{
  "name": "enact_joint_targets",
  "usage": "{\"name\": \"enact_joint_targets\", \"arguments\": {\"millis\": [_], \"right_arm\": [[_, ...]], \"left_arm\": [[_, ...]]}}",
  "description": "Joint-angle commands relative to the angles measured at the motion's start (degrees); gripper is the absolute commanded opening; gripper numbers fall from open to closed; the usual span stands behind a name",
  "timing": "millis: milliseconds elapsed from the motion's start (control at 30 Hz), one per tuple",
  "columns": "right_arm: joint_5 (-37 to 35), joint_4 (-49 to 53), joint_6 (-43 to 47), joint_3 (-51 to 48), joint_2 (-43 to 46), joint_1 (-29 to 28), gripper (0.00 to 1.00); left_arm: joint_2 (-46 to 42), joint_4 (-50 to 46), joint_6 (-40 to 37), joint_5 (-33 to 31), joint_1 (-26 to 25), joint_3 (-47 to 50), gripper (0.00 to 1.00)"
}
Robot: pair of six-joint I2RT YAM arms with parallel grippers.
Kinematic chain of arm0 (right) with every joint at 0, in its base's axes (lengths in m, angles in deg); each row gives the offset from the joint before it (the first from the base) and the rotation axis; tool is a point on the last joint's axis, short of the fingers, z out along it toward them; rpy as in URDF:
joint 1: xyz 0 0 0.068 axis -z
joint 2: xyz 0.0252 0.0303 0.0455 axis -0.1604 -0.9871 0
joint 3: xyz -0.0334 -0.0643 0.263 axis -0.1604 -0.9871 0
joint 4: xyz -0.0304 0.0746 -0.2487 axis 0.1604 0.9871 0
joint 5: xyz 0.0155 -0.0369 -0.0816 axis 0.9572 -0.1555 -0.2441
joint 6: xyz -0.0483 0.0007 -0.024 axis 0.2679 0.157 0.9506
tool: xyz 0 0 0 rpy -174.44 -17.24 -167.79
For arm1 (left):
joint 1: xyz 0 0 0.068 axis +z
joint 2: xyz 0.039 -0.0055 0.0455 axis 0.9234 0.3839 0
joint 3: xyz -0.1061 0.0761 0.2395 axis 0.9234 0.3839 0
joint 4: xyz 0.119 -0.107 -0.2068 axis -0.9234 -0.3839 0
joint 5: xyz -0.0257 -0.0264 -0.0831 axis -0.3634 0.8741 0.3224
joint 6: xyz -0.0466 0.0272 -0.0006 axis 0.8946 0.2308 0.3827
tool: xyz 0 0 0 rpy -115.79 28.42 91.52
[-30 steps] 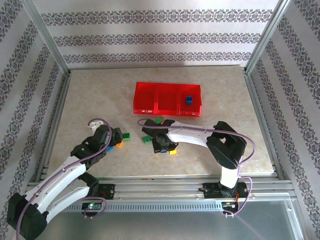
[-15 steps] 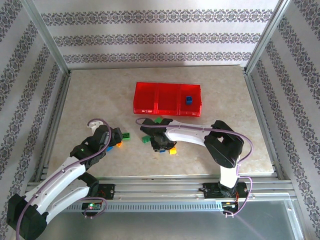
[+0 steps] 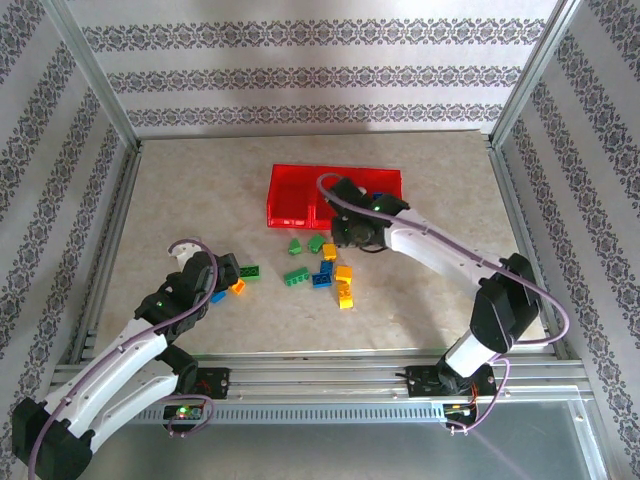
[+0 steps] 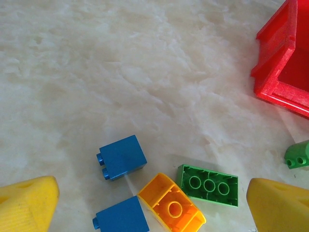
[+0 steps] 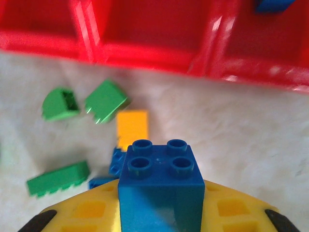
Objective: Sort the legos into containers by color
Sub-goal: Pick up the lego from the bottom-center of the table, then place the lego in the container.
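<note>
**Top external.** The red tray (image 3: 290, 196) lies at the far middle of the tabletop (image 3: 200, 200). The right arm crosses its right part and partly hides what lies there. The right end effector (image 3: 347, 236) hangs at the tray's near edge, and its jaws are too small to read from here. Just nearer lies the central cluster (image 3: 325, 270): three green bricks, three yellow ones and blue ones pressed together, their number unclear. Further left, the left group (image 3: 249, 272) shows one green, one orange and one blue brick beside the left end effector (image 3: 226, 272).

**Left wrist.** The left end effector (image 4: 150, 193) stands wide open and holds nothing, with its yellow fingertips (image 4: 29, 203) at the two bottom corners. Here the left group counts two blue cubes, a farther blue cube (image 4: 121, 157) and a nearer blue cube (image 4: 120, 218). The orange brick (image 4: 171, 208) lies just beside the nearer one. The flat green brick (image 4: 207, 184), showing three rings in a row, touches the orange one. An edge green brick (image 4: 298, 153) sits at the right border, and a tray corner is at upper right.

**Right wrist.** The right end effector (image 5: 161, 215) is clamped on the held blue brick (image 5: 161, 176), whose four studs face up. Beyond it the tray's three compartments run side by side. The right one holds the sorted blue brick (image 5: 273, 4), cut by the frame. On the tabletop below are three green bricks, one yellow brick (image 5: 133, 124) and scraps of blue behind the held one.
</note>
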Motion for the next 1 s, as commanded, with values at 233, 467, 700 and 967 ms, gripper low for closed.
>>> {"name": "enact_joint_targets", "arguments": {"millis": [233, 467, 700, 967], "right_arm": [[-0.4, -4.76, 9.39, 6.89, -6.56, 12.45, 0.26], [2.72, -5.18, 11.33, 12.95, -15.42, 16.71, 0.27], [1.67, -5.04, 12.52, 14.64, -20.2, 17.9, 0.28], [1.71, -5.9, 12.47, 13.36, -21.05, 18.74, 0.36]], "left_arm": [[0.07, -0.42, -1.75, -1.11, -0.67, -1.43, 1.0], [1.06, -0.95, -1.64, -0.17, -0.67, -1.95, 1.0], [1.15, -0.97, -1.17, 0.14, -0.67, -1.76, 1.0], [2.28, -0.12, -1.86, 0.41, -0.67, -1.94, 1.0]]}}
